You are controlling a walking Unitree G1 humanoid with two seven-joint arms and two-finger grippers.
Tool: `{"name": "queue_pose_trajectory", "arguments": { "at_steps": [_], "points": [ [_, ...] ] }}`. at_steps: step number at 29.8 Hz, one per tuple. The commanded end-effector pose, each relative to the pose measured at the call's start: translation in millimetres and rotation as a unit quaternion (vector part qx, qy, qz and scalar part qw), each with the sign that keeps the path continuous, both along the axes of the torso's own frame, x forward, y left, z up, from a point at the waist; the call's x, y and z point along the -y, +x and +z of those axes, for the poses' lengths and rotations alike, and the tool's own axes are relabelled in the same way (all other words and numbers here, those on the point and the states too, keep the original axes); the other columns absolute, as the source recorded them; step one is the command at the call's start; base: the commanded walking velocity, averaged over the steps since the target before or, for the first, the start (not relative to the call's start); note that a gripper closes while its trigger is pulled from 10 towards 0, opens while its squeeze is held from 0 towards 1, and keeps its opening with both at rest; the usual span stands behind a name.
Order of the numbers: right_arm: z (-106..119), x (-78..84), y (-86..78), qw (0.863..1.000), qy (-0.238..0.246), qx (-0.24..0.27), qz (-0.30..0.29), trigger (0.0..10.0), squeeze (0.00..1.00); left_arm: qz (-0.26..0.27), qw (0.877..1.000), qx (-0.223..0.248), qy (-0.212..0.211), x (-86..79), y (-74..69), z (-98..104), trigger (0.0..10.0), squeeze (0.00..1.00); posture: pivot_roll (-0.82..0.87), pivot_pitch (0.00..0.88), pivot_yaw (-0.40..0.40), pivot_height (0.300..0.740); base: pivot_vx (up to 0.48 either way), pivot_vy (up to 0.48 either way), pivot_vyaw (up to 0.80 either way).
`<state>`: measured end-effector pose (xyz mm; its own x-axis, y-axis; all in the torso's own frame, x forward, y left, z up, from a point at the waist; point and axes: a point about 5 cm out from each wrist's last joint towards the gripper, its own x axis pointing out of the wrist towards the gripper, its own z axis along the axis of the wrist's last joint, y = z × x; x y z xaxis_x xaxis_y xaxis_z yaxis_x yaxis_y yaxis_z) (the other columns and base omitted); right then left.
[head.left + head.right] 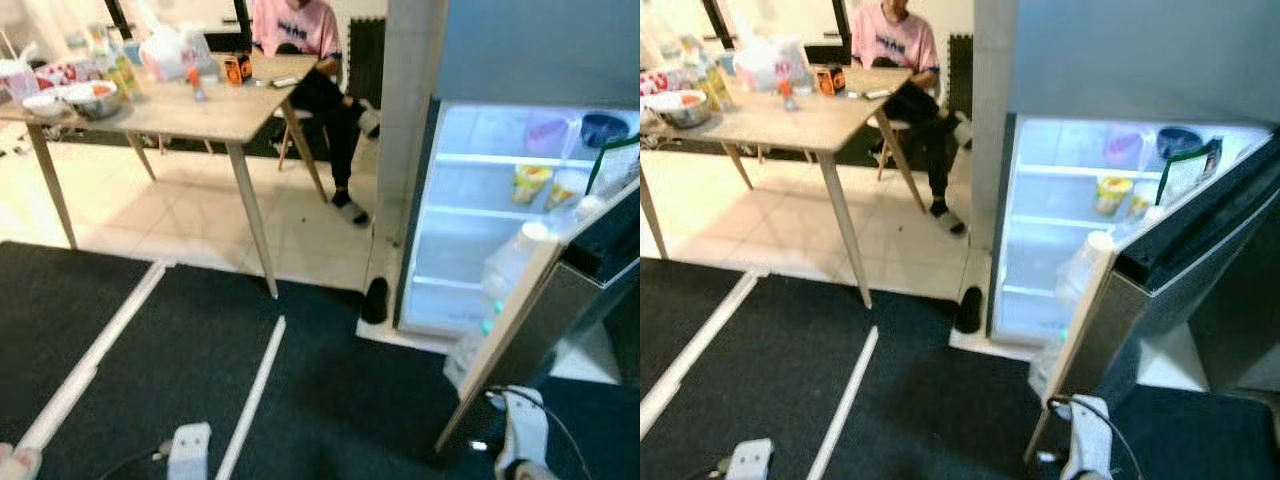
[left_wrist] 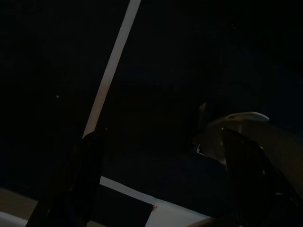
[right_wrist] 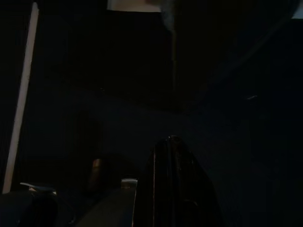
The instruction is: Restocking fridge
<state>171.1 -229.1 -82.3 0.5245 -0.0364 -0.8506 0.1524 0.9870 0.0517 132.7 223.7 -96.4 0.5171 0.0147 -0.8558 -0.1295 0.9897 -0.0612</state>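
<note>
The fridge (image 1: pixel 500 230) stands open ahead and to the robot's right, its door (image 1: pixel 1160 290) swung out toward the robot, with the lit shelves showing. Some stock is already inside: 2 yellow cups (image 1: pixel 545 186) on a middle shelf, a blue bowl (image 1: pixel 604 128) and a pink container (image 1: pixel 546 133) on the top shelf, and pale bottles (image 1: pixel 1085 270) in the door rack.

More goods wait on the table (image 1: pixel 190 110), far ahead and to the left of both pincers: a metal bowl (image 1: pixel 95 99), an orange box (image 1: pixel 237 68), bags and bottles. A person in a pink shirt (image 1: pixel 895 40) sits behind that table.

Both arms hang low over the dark mat. The left pincer (image 2: pixel 161 179) shows 2 black fingers (image 2: pixel 83 175) set wide apart with nothing between them. The right pincer (image 3: pixel 173 184) appears as one dark mass in its wrist view; I cannot tell whether it is spread or closed, and nothing can be made out in it.

My judgement: the restocking is only partly done. The fridge is opened and partly filled, but no item seems to be in hand, so fetching from the table, loading the shelves and shutting the door remain.
</note>
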Motion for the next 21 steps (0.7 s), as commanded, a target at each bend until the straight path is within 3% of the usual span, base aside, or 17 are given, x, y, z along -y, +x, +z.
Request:
{"name": "queue_pose_trajectory", "arguments": {
  "at_steps": [1,13,21],
  "points": [
    [-1,4.0,-3.7,1.000,-0.003,-0.005,-0.010,10.0,0.00,0.005,1.000,-0.009,0.001,-0.2,-3.4,-1,10.0,0.00,-0.02,0.001,0.026,0.740,0.000,0.000,0.00],
    [5,3.1,9.2,1.000,-0.003,0.019,-0.018,10.0,0.00,0.008,1.000,-0.001,0.000,0.2,-0.7,0,10.0,0.00,-0.03,0.002,0.033,0.740,0.000,0.000,0.00],
    [41,2.2,67.3,0.990,0.023,0.141,0.013,10.0,0.00,0.008,1.000,0.002,0.002,-2.4,0.7,1,10.0,0.00,-0.04,0.008,0.033,0.740,0.000,0.000,0.00]
  ]
}}
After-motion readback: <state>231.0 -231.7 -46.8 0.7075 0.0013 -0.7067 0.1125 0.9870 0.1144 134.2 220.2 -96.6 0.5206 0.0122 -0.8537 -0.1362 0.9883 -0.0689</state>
